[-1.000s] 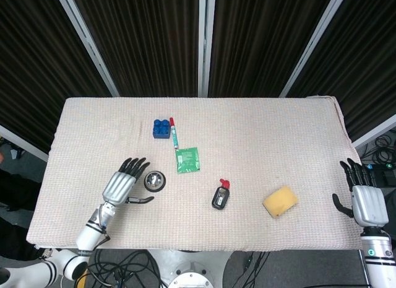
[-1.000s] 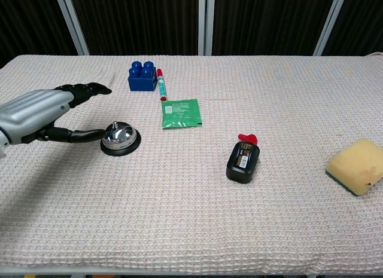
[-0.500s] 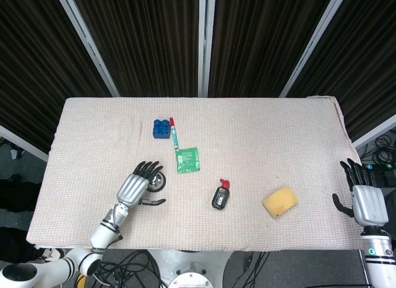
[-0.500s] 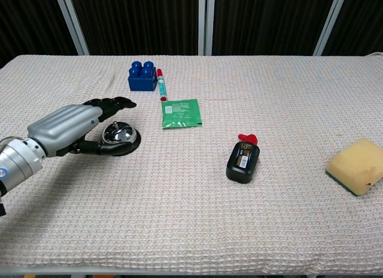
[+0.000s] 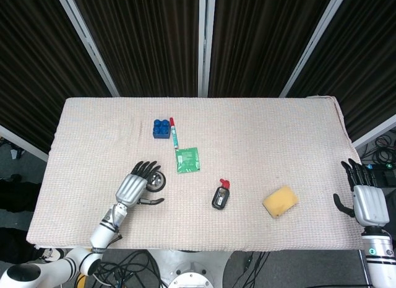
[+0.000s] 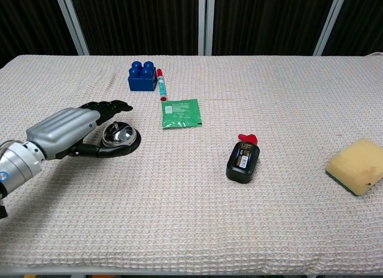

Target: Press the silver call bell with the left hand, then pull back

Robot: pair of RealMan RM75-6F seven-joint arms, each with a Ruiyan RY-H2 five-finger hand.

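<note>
The bell (image 5: 156, 181) (image 6: 120, 138), a silver dome on a black base, sits on the left part of the cloth-covered table (image 5: 260, 133) (image 6: 197, 230), below and left of the green packet. The left hand (image 5: 132, 187) (image 6: 63, 130) lies over its left side with the fingers (image 6: 114, 105) stretched past the far left side of the dome and the thumb reaching along its near edge; whether the hand touches the bell or only hovers close to it cannot be told, and the hand grips nothing. The right hand (image 5: 366, 202) stands at the table's right edge, well apart from everything, fingers apart and holding nothing. The green packet (image 5: 188, 159) (image 6: 181, 112) carries a white label panel, but its print is too small to read. A marker (image 5: 174, 132) (image 6: 161, 84) with a red cap lies just beside a blue building block (image 5: 161, 128) (image 6: 142, 76). A small black bottle (image 5: 221, 195) (image 6: 243, 159) with a red cap has a label with yellowish lettering that is not legible. A yellow sponge (image 5: 279, 201) (image 6: 356, 165) lies to the right.
</note>
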